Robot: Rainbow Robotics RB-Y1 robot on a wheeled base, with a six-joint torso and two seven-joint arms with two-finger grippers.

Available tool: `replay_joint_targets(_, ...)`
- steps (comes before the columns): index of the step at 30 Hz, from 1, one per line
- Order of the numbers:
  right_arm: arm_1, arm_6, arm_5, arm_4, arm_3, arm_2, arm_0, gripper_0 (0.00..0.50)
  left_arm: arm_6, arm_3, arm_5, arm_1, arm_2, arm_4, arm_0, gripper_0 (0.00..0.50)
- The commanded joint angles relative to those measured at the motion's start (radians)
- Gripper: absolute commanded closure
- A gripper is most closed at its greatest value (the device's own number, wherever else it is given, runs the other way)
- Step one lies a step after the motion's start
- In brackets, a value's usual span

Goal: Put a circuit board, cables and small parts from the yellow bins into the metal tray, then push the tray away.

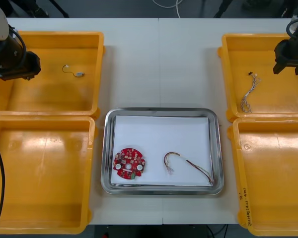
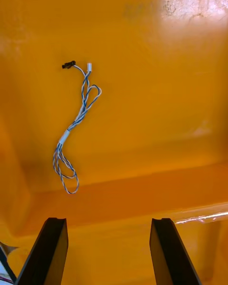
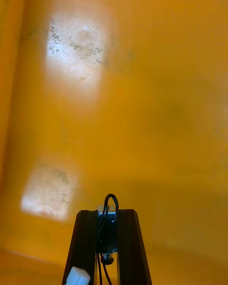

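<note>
We count two things already in the metal tray (image 1: pixel 161 110): the round red circuit board (image 1: pixel 129 162) in its near-left corner and the red and yellow cable (image 1: pixel 186 163) just right of the board. Our left gripper (image 3: pixel 107 216), over the far-left bin (image 1: pixel 44 94) beside the tray, pinches a small metal part (image 3: pixel 107 230). Our right gripper (image 2: pixel 109 222), fingers spread, hovers over the far-right bin (image 1: pixel 268 59), where the twisted blue and white cable (image 2: pixel 76 123) lies ungrasped. We judge that both deliveries and the tray push remain.
</note>
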Motion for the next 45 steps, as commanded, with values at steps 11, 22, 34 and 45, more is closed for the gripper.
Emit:
replay_joint_targets(11,0.078,-0.269,-0.109,0.081,0.028,-0.062,-0.056,0.0,-0.1,-0.46,0.309,0.023,0.014,0.036,0.086,0.499)
replay_joint_targets(22,0.118,-0.345,-0.221,0.135,0.126,-0.074,-0.065,0.0,0.107,-0.733,0.427,-0.063,-0.101,0.069,0.116,0.499)
replay_joint_targets(34,0.143,-0.367,-0.376,0.13,0.28,-0.074,-0.066,0.0,0.35,-0.876,0.427,-0.124,-0.271,0.205,0.12,0.5)
replay_joint_targets(45,0.179,-0.387,-0.423,0.116,0.357,-0.114,-0.06,0.0,0.46,-0.848,0.424,-0.123,-0.462,0.285,0.12,0.497)
